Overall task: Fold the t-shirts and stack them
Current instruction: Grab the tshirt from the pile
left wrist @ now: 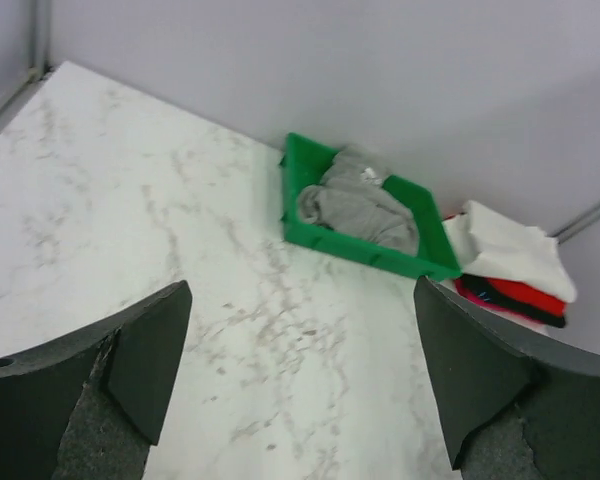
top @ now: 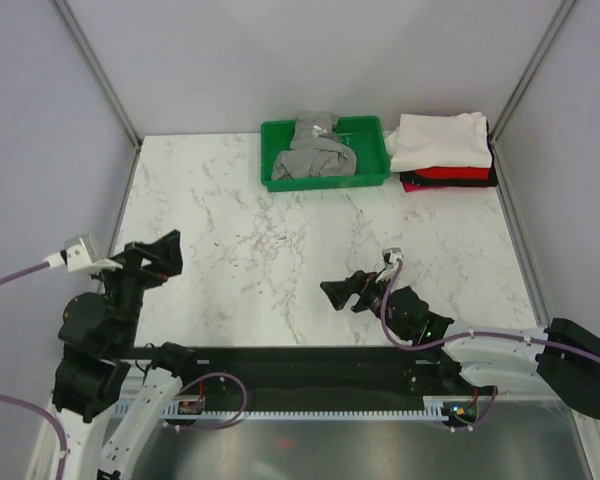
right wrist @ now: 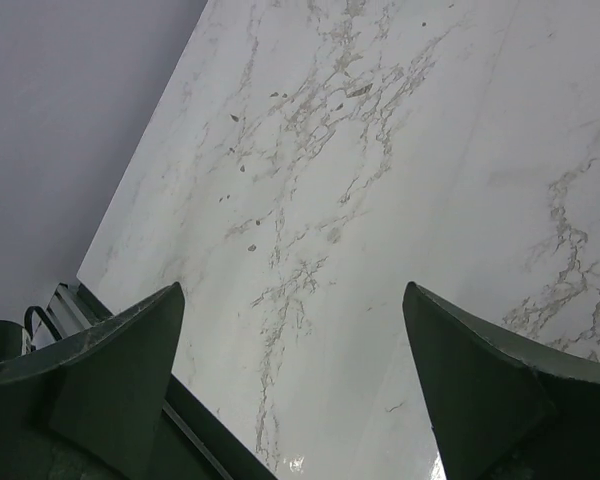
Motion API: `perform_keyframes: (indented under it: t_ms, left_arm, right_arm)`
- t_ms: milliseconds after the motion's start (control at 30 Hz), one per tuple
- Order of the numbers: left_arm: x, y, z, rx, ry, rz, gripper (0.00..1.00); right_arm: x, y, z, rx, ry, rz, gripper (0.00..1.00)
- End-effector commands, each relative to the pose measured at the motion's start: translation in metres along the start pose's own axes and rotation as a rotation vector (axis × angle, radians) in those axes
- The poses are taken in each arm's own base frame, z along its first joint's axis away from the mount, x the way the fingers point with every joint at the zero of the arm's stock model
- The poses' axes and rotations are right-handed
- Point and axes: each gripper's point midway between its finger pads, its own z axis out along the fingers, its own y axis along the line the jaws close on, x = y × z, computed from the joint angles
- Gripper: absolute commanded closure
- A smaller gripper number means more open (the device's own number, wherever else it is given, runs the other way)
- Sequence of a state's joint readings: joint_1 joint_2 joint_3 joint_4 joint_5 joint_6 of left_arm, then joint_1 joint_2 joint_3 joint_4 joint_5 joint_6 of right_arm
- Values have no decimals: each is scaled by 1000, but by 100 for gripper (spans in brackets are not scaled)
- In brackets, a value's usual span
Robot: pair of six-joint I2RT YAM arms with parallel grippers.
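A crumpled heather-grey t-shirt [top: 315, 155] lies in the green tray [top: 276, 181] at the back of the table; it also shows in the left wrist view [left wrist: 365, 205]. To the tray's right is a stack of folded shirts: white [top: 438, 140] on top, then red [top: 450, 173], then black [top: 485, 182]. The stack also shows in the left wrist view [left wrist: 510, 250]. My left gripper [top: 170, 255] is open and empty at the near left. My right gripper [top: 338, 292] is open and empty at the near middle, pointing left. Both are far from the shirts.
The marble table [top: 240, 250] is bounded by grey walls at the back and sides. A black rail [top: 310, 365] runs along the near edge, with cables by the arm bases.
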State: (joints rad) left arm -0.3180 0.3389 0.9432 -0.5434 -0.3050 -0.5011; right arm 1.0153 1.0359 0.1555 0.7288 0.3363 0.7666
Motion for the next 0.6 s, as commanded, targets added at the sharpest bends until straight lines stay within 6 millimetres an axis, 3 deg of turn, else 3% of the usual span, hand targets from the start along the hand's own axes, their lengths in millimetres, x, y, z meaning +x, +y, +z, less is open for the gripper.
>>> perform_keyframes:
  t_ms: [0, 100, 267, 333, 467, 567]
  left_arm:
    - [34, 67, -28, -210, 55, 174, 0]
    - [34, 73, -38, -199, 10, 162, 0]
    - [53, 80, -36, -209, 44, 155, 0]
    - [50, 78, -41, -188, 15, 126, 0]
    - [56, 87, -48, -180, -35, 93, 1]
    - [58, 85, -47, -177, -27, 85, 5]
  right_arm:
    - [-16, 5, 1, 13, -62, 56, 2]
    - [-14, 8, 1, -6, -51, 44, 2]
    - [-16, 8, 1, 11, -51, 73, 2]
    - [-25, 17, -2, -32, -76, 73, 2]
    - [-42, 13, -13, -15, -149, 99, 2]
    - [-74, 14, -19, 9, -258, 15, 2]
